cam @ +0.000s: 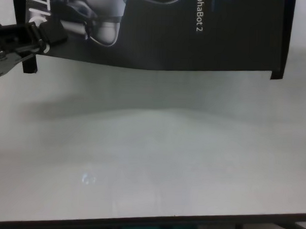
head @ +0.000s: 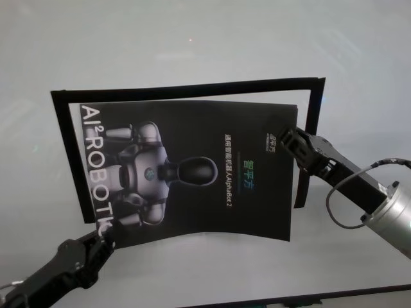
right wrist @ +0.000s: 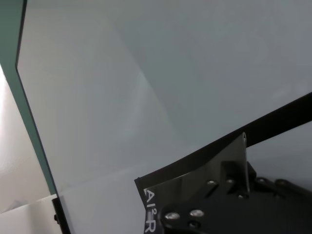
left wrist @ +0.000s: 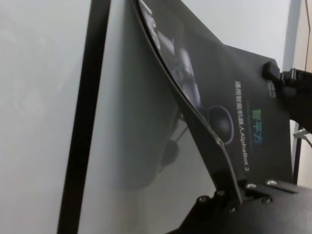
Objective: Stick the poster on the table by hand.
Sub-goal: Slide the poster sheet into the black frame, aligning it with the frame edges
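The poster, a glossy black sheet with a grey robot picture and white lettering, hangs slightly bowed above the table. My left gripper is shut on its near left corner; the chest view shows the same pinch. My right gripper is shut on the right edge near the far corner. In the left wrist view the poster curves up from my left gripper, with the right gripper at its far corner. The right wrist view shows a poster corner under my right gripper.
Black tape strips lie on the table around the poster: one along the far side, one on the left, one on the right. The table's dark front edge runs below the bare white tabletop.
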